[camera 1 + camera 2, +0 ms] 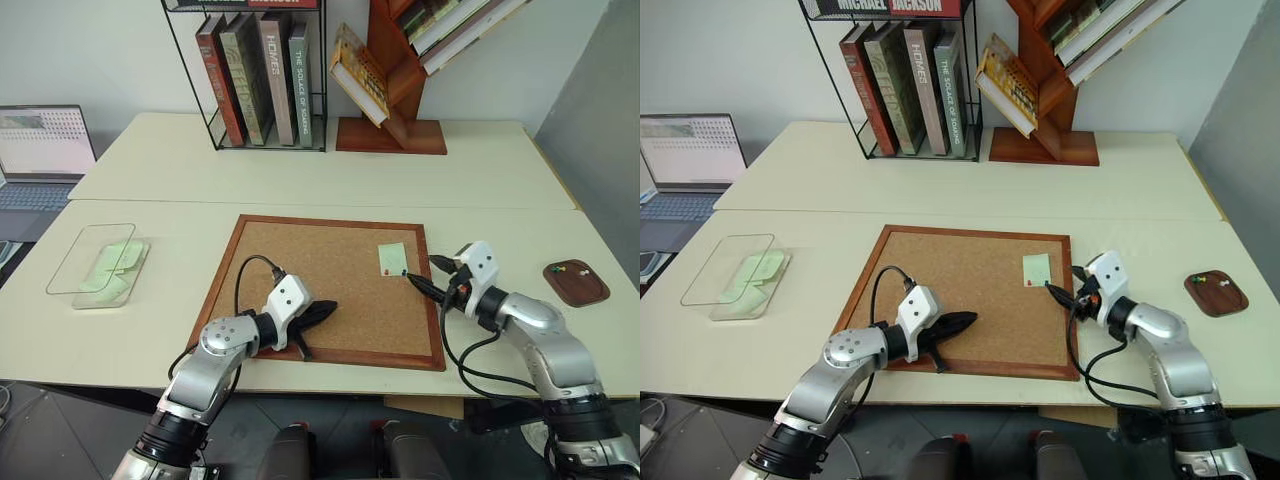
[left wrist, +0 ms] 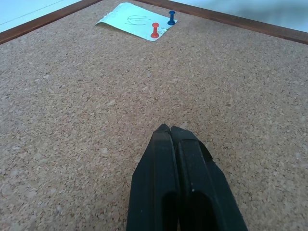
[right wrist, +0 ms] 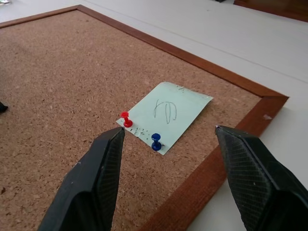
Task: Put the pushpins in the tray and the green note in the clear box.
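Note:
The green note (image 3: 166, 115) lies on the corkboard's right part, held down by a red pushpin (image 3: 126, 119) and a blue pushpin (image 3: 156, 142) along one edge. My right gripper (image 1: 420, 267) is open at the board's right frame, its fingers spread just short of the note and its two pins. My left gripper (image 1: 325, 310) rests shut and empty on the cork near the front edge, well away from the note (image 2: 134, 20). The tray (image 1: 590, 295) sits at the far right with small pins in it. The clear box (image 1: 70, 262) stands at the far left and holds pale green notes.
The wood-framed corkboard (image 1: 300, 260) fills the middle of the near table. At the back stand a wire rack of books (image 1: 260, 80) and a slanted wooden bookshelf (image 1: 400, 70). An open laptop (image 1: 40, 150) sits at the far left.

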Available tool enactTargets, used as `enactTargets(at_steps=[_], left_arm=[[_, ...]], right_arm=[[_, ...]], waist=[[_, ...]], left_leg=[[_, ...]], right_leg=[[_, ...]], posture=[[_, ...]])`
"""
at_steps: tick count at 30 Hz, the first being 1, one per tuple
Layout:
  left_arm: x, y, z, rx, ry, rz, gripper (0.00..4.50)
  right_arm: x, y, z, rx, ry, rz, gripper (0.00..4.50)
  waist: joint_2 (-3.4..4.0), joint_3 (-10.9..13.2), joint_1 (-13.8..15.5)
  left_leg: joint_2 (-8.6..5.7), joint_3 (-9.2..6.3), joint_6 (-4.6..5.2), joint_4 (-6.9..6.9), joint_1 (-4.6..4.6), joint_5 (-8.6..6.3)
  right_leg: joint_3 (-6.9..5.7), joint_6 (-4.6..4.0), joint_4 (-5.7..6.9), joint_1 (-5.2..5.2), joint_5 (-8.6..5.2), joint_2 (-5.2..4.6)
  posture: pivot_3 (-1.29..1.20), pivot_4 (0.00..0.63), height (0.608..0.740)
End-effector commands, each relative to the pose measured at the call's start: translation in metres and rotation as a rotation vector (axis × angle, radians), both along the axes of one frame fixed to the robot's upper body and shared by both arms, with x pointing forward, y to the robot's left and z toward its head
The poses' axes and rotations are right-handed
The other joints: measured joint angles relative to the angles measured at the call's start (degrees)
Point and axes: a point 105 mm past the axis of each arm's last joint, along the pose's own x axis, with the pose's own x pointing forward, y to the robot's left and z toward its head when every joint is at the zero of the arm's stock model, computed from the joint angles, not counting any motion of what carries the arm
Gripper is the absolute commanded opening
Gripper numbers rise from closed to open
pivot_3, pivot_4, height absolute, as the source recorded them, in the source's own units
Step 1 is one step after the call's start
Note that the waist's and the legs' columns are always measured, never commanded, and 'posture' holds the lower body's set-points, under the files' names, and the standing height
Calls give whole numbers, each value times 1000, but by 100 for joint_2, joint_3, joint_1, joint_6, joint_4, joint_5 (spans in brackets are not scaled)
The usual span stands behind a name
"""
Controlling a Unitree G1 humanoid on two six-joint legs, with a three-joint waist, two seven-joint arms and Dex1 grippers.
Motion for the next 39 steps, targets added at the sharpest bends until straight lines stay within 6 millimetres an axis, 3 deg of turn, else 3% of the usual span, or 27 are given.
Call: enactTargets(at_steps=[1, 5, 8, 20, 26, 32, 39], left_arm=[[-8, 6, -19, 45, 79, 7, 0], [-8, 6, -19, 45, 79, 7, 0], [-8, 6, -19, 43, 80, 8, 0], [-11, 5, -19, 39, 84, 8, 0], [-12, 5, -19, 39, 87, 8, 0], [-12, 7, -20, 41, 86, 16, 0], [-13, 5, -23, 45, 92, 9, 0]], right_arm=[[7, 10, 3, -25, -52, 46, 3167], [13, 15, -1, -34, -54, 55, 3167], [14, 17, -5, -44, -52, 62, 2759], [14, 16, -9, -92, -58, 66, 112], [13, 17, -5, -101, -87, 80, 31], [15, 22, 20, -4, -199, 66, 31], [10, 21, 28, 46, -218, 67, 31]], waist=[[0, 0, 0], [0, 0, -4], [0, 0, -4], [0, 0, -9], [-1, -1, -9], [-1, 0, -12], [0, 1, -17]], left_leg=[[1, 0, 0, 0, 1, 0], [2, 0, 0, 0, 2, 0], [2, -1, 0, 0, 2, 0], [4, 0, 0, -2, 3, 0], [4, 0, 0, -1, 3, 0], [4, 0, 0, -2, 2, 0], [7, 0, 0, -3, 1, 0]], right_leg=[[0, 0, 1, 0, 0, 0], [0, 0, 2, 0, 0, 0], [0, 0, 2, 0, 0, 0], [2, 0, 1, 0, 0, -2], [2, 0, 1, 0, 0, -2], [2, 0, 1, -1, 0, -3], [3, 0, 4, -5, 0, -4]], posture=[[0, 150, 740], [0, 150, 740], [0, 150, 740], [0, 150, 740], [0, 150, 740], [0, 150, 740], [0, 150, 740]])
